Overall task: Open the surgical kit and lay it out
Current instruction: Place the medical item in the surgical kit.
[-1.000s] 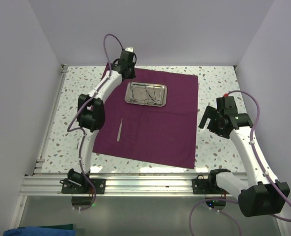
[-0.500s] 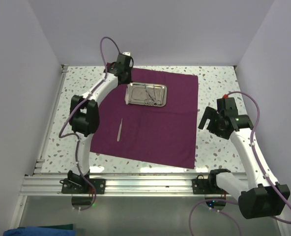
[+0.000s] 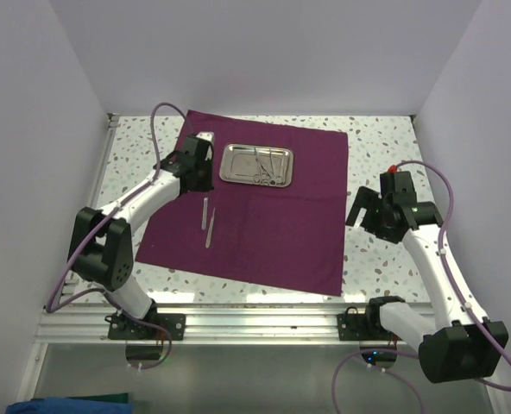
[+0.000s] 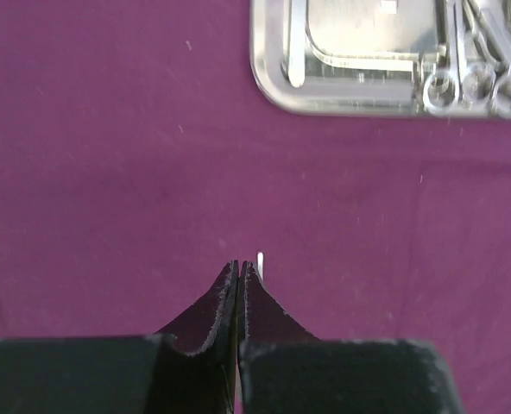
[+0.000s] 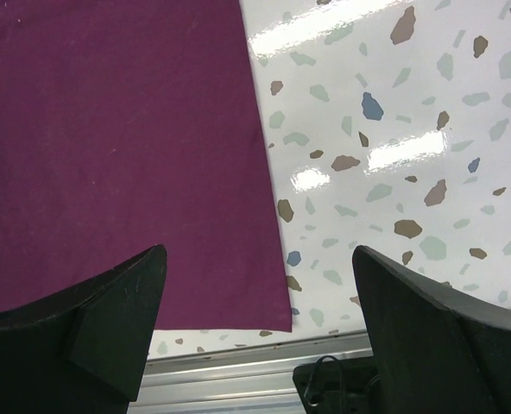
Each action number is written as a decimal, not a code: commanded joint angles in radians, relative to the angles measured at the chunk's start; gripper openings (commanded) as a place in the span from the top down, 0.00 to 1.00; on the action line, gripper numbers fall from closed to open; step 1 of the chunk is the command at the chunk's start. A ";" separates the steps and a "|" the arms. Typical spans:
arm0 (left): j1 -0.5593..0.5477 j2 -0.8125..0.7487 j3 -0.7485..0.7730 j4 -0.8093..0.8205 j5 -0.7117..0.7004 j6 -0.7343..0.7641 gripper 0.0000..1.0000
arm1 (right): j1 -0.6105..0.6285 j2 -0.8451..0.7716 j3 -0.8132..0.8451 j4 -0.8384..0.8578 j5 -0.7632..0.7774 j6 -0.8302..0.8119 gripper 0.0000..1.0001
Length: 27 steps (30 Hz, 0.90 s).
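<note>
"Since the cloth wrap [image 3: 273, 224] lies spread flat on the table [image 3: 385, 138], where does the steel tray [image 3: 236, 164] sit?"

"On its far part, with the scissor-like instruments [image 3: 268, 166] inside. Thin tweezers [image 3: 210, 229] lie nearer the arms, with a second silver strip [image 3: 205, 210] just beside them."

"And the claws?"

"The left gripper [image 4: 239, 266] hangs left of the tray, jaws pressed together. A silver tip [image 4: 260, 259] shows beside its fingertips; whether it is pinched, I cannot tell. The right gripper [image 5: 257, 250] hovers over the cloth's right edge, jaws spread wide, holding nothing."
</note>
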 commanded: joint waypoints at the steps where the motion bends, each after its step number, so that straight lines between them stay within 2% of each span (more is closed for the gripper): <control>1: -0.019 -0.052 -0.095 0.062 0.035 -0.003 1.00 | 0.005 0.004 -0.004 0.032 -0.019 -0.013 0.07; 7: -0.036 -0.038 -0.164 0.093 0.038 -0.009 1.00 | 0.005 -0.013 -0.004 0.010 -0.007 -0.019 0.07; 10: -0.039 0.006 -0.123 0.081 -0.003 -0.010 0.99 | 0.005 -0.027 -0.001 0.001 0.000 -0.016 0.07; 11: -0.037 0.020 -0.101 0.071 -0.012 -0.009 0.93 | 0.003 -0.030 0.001 -0.004 0.004 -0.014 0.07; 12: -0.037 0.046 -0.080 0.059 -0.020 -0.004 0.76 | 0.003 -0.033 0.002 -0.005 0.008 -0.016 0.07; 16: -0.037 0.123 0.091 0.054 -0.045 0.019 0.57 | 0.003 -0.047 0.001 -0.007 0.017 -0.006 0.07; 18: -0.036 0.202 0.176 0.035 -0.043 0.033 0.55 | 0.005 -0.051 0.001 -0.005 0.024 -0.003 0.07; 19: -0.034 0.232 0.271 0.024 -0.042 0.036 0.56 | 0.003 -0.050 0.001 -0.007 0.025 0.000 0.07; 27: -0.020 0.584 0.727 -0.073 0.003 0.060 0.57 | 0.003 -0.025 0.040 -0.017 0.063 0.017 0.07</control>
